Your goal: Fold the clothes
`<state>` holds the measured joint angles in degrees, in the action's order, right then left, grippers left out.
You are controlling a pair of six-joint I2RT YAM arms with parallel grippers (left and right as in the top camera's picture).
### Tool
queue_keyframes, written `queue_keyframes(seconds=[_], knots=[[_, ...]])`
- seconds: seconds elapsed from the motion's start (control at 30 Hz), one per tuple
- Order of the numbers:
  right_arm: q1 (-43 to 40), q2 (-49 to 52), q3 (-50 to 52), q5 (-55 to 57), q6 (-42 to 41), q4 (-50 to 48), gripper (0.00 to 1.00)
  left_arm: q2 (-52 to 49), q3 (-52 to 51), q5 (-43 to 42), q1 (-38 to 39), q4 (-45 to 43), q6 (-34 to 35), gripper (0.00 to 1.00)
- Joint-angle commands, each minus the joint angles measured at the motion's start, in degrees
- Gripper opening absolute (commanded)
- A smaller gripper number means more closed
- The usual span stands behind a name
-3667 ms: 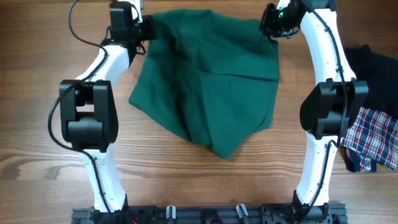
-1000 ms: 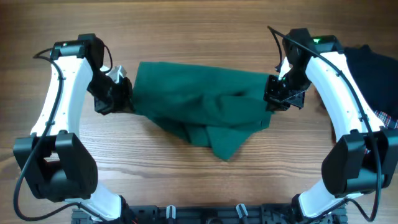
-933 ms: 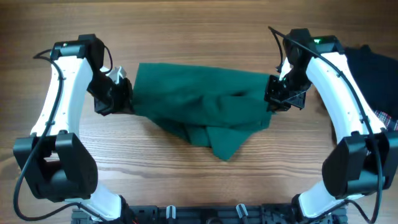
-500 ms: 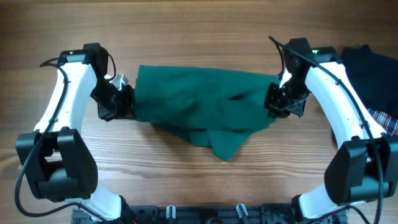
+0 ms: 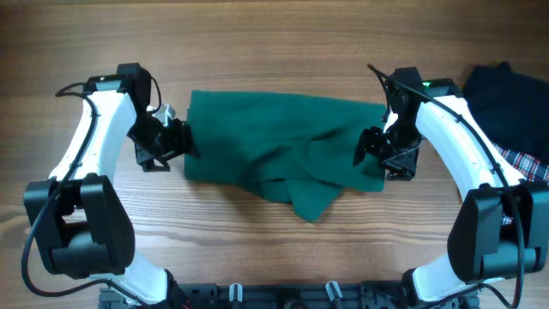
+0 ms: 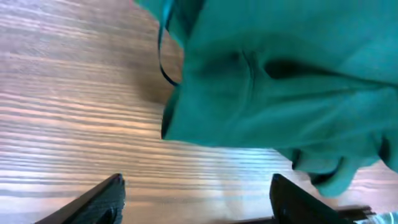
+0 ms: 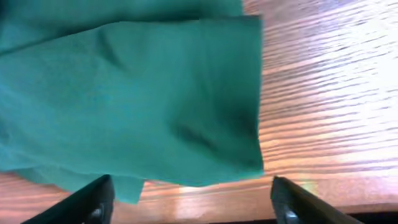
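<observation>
Now your dark green garment (image 5: 283,154) lies bunched on the table (image 5: 274,34); left gripper (image 5: 178,142) beside its left edge, right gripper (image 5: 371,153) over its right edge, both spread apart, gripping nothing

The clothes (image 5: 283,159) are seen to be of soft, matt, dark green cloth, plain and finely woven, creased in loose folds. The worktop (image 5: 274,43) is made of light brown wood with a streaked grain; it is smooth, and a soft sheen is thrown back from it in the wrist views. The left pincer (image 6: 198,190) and the right pincer (image 7: 191,190) are tipped in matt black plastic. The left arm (image 5: 84,146) and the right arm (image 5: 463,142) are cased in glossy white shells with black matt joints. A dark garment (image 5: 506,90) and a plaid cloth (image 5: 527,165) are likewise of fabric.
</observation>
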<state>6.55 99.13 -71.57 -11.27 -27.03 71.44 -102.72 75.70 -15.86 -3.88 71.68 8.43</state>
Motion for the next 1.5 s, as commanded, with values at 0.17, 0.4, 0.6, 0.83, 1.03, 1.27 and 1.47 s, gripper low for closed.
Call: queue_keyframes(seconds=[0.17, 0.4, 0.6, 0.83, 1.03, 1.27, 1.47], knots=[[-0.4, -1.2, -9.5, -2.9, 5.1, -1.9, 0.72, 4.0, 11.0, -0.9, 0.3, -0.6, 1.0, 0.44], [2.3, -1.0, -7.4, -21.6, 14.5, -11.2, 0.04, 5.1, 11.6, -9.2, 7.2, -5.4, 1.0, 0.04], [13.8, -0.8, 0.0, -22.2, 12.5, -23.8, 0.04, -2.5, 10.7, -9.3, 18.4, -11.6, 2.8, 0.04], [16.4, 5.7, 0.3, -19.5, 10.3, -27.8, 0.04, -12.5, 10.7, -13.1, 21.8, -16.5, 2.5, 0.04], [16.4, 10.9, 0.3, -15.5, 8.6, -27.7, 0.04, -15.2, 10.4, -13.1, 22.9, -14.6, 2.6, 0.04], [16.4, 13.6, 0.3, -2.8, 2.4, -25.0, 0.04, -15.2, 4.9, -11.3, 22.8, -16.6, 4.5, 0.04], [15.0, 13.6, 0.3, 10.0, -3.7, -18.3, 0.04, -15.2, 1.5, -2.0, 22.7, -16.5, 6.9, 0.04]])
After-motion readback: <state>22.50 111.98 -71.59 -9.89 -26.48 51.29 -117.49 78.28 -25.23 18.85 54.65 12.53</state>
